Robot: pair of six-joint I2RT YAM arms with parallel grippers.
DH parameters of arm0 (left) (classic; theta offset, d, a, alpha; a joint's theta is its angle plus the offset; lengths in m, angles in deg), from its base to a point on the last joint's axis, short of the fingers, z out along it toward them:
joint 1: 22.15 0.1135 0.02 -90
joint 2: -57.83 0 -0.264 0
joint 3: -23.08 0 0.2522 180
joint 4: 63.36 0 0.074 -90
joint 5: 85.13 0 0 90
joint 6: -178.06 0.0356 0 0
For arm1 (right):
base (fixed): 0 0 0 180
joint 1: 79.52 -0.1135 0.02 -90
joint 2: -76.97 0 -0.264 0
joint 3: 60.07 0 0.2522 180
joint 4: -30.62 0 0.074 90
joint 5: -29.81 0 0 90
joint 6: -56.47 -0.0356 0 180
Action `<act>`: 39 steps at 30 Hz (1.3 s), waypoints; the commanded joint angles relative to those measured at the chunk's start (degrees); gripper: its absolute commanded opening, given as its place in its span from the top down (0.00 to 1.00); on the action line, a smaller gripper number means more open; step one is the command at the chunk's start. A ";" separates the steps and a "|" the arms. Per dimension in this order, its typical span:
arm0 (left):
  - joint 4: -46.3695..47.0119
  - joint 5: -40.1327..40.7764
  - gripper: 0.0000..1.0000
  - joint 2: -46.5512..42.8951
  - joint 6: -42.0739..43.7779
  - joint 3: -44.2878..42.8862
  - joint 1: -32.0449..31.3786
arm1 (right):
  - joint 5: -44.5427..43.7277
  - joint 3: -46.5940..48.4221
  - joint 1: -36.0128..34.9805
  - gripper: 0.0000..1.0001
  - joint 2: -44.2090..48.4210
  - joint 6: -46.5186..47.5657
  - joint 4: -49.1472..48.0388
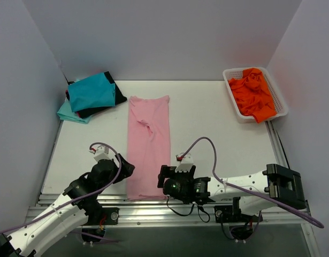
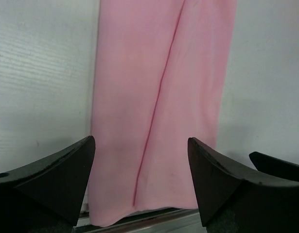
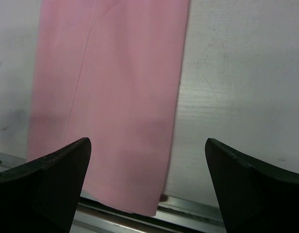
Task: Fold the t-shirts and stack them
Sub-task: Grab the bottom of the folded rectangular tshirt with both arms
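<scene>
While wide-open, empty — left gripper (image 1: 128, 167), right gripper (image 1: 162, 178) at near hem of pink t-shirt (image 1: 148, 140) — table (image 1: 223, 144) alongside.

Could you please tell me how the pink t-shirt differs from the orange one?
The pink t-shirt lies flat, folded into a long strip on the table; the orange t-shirt sits crumpled in the white basket. Pink is central; orange is far right. Both are plain cloth.

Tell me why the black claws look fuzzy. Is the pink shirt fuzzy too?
Left wrist view: fingers sit near the lens and blur; pink shirt slightly soft. Right wrist view: same, with a faint shadow low on the shirt. Top view: sharp, evenly lit.
</scene>
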 commanded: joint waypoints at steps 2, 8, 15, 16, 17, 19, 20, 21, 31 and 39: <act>-9.07 0.24 0.15 -1.57 -2.29 -2.14 -2.31 | -5.19 1.32 -3.40 0.00 0.97 -8.04 12.34; -12.07 -0.81 0.16 -9.12 -3.26 -0.47 -4.78 | -2.56 -5.87 -3.57 0.00 5.35 -10.60 5.16; -9.17 -2.31 0.17 -12.56 0.51 0.50 -5.31 | -0.79 -15.64 -3.31 0.00 14.32 -5.15 -10.06; -8.47 -2.23 0.17 -10.99 1.31 -0.11 -5.31 | -1.50 -15.99 -3.31 0.00 15.46 -4.89 -10.15; -8.12 -2.05 0.17 -9.93 2.10 -1.25 -5.31 | -2.90 -16.52 -3.31 0.00 15.91 -4.19 -10.33; -6.20 -1.96 0.17 -7.13 3.86 -1.70 -5.31 | -4.40 -15.83 -3.05 0.00 16.70 -2.53 -9.80; -5.14 -2.40 0.17 -6.24 4.91 -1.87 -5.40 | -4.93 -15.21 -2.96 0.00 16.70 -1.56 -9.71; -4.43 -2.40 0.17 -5.45 6.40 -2.40 -5.40 | -5.98 -14.60 -2.96 0.00 16.70 -0.50 -9.28; 6.73 -4.58 0.16 2.72 17.84 -4.86 -5.84 | -15.30 -13.35 -3.05 0.00 16.69 14.08 -14.08; 7.10 -4.59 0.18 -2.79 17.31 -2.32 -6.28 | -12.67 -20.30 -3.05 0.00 30.73 16.66 -16.35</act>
